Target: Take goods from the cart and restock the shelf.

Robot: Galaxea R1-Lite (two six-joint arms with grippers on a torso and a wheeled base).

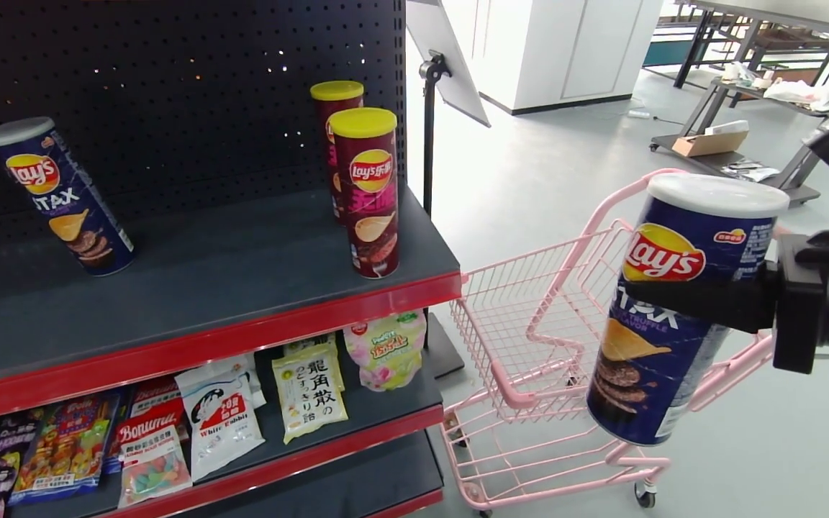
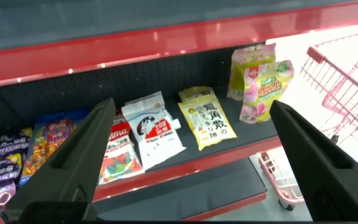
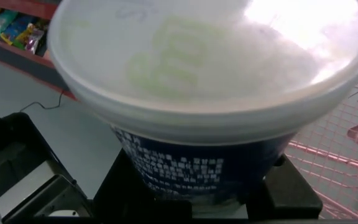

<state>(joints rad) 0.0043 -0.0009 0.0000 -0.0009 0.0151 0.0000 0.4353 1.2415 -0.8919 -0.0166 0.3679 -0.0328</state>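
I'm gripping the blue can (image 1: 673,259) in my right gripper (image 1: 663,302). It's riding lid-up and leaning a little, out to the right of the shelf (image 1: 242,288) and well apart from it, with the pink cart (image 1: 529,288) showing just behind and below it. One dark finger is crossing the can's front around its middle. From the wrist I'm looking straight down on the white lid (image 3: 210,56), and the blue wall under it is sitting wedged between my fingers (image 3: 126,186), so that gripper is clamping the can, parted just to the can's own width. Counting now: I'm seeing two blue cans, the one in my grip and the second blue can (image 1: 62,194), which is standing at the left of the top board near the pegboard (image 1: 170,86). I'm also counting two maroon cans with yellow lids. The front maroon can (image 1: 373,194) is standing near the board's right front corner, and the rear maroon can (image 1: 335,101) is just behind it. One cart. On the lower board, snack bags are lying in a row: a white bag (image 2: 153,127), a yellow bag (image 2: 207,124), and a pink-and-green bag (image 2: 263,90) at the right end. Further left they are crowding together and I cannot count them. My left gripper (image 2: 191,106) is hanging in front of that lower board with its two fingers spread wide, gripping nothing and touching nothing.
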